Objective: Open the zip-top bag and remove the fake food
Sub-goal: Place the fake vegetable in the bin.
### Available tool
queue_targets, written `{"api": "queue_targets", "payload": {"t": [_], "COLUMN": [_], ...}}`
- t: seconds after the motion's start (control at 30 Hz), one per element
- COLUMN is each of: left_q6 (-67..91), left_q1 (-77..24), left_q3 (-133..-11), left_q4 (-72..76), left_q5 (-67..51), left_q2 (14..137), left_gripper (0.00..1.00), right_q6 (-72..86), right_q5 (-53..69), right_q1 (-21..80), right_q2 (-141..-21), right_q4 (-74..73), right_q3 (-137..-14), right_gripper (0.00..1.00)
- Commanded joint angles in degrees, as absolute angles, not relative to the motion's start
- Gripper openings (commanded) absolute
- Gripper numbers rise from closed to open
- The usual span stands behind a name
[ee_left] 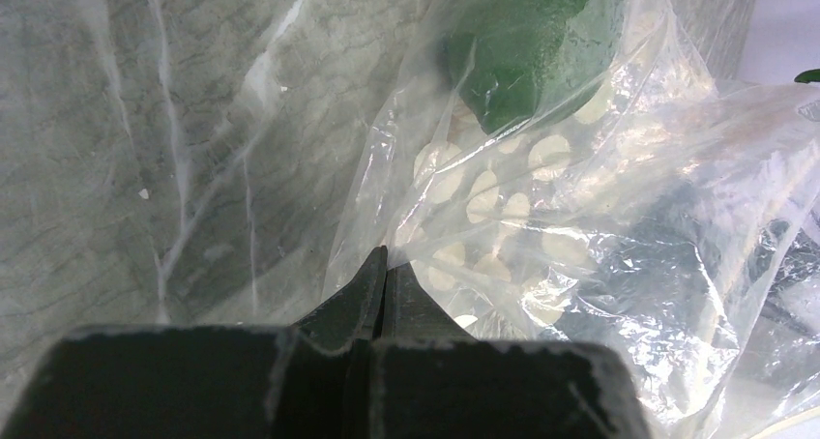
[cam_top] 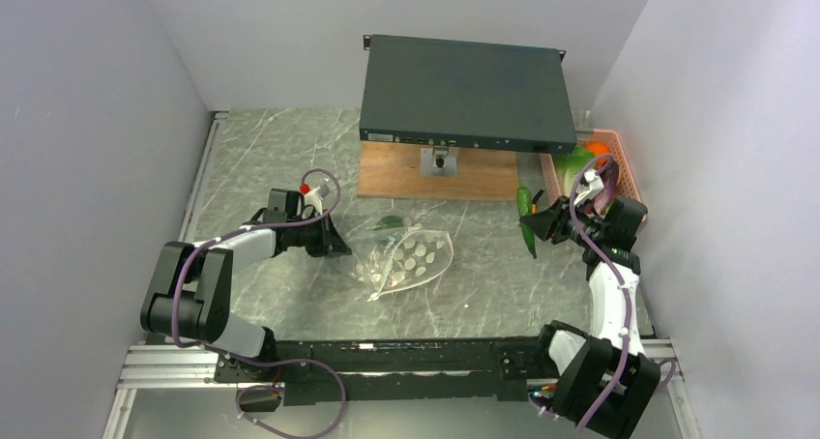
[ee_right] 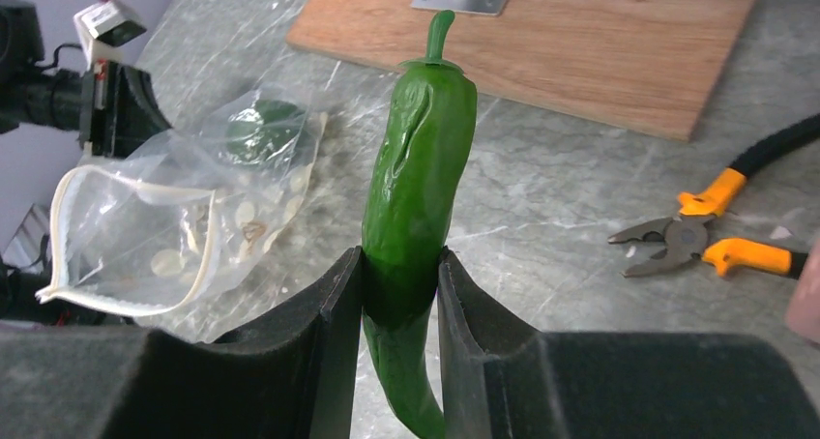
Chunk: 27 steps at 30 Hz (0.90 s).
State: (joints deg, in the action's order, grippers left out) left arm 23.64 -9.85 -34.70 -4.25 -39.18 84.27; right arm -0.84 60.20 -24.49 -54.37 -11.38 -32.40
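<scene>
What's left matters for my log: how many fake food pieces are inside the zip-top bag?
1: a round green piece lies inside the zip-top bag, at the end away from its open mouth. Crumpled folds could hide something small.

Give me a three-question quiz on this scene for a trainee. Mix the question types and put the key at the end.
1. Multiple choice: what is the right gripper holding?
A. orange-handled pliers
B. green pepper
C. nothing
2. True or false: the zip-top bag is sealed shut along its zipper.
3. Fill in: the round piece lying inside the bag is coloured ____.

Key: 1 B. 2 False, because the zipper mouth gapes open. 3 green.
</scene>
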Motion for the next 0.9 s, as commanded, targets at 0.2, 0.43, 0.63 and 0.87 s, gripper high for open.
{"api": "queue_targets", "payload": {"t": [0.2, 0.43, 0.63, 0.87], "left_q6": [23.15, 23.03, 22.94, 22.81], "left_q1": [-9.58, -9.49, -9.32, -9.06], "left_q3": [-34.55, -34.8, -34.98, -34.98], "left_q4": [-2.59, -2.46, -2.29, -2.35], "left_q5": [-40.52, -40.76, -40.96, -41.08], "left_q2": [84.62, 85.16, 85.3, 85.01], "left_gripper": [0.0, 0.0, 0.0, 0.0], "right_q6": [5.87, 5.43, 3.64, 1.19], "right_q5": [49.97, 43.24, 40.71, 37.8], "right_q1": [-26.71, -27.0, -27.2, -28.05], "right_q2": [-57.07, -60.24, -63.86, -72.03], "right_q4": [-5.28, -6.22, -6.86, -11.47], "right_q3": [-35.05, -39.55, -43.77, -52.46], "right_gripper": [0.0, 0.0, 0.0, 0.0]}}
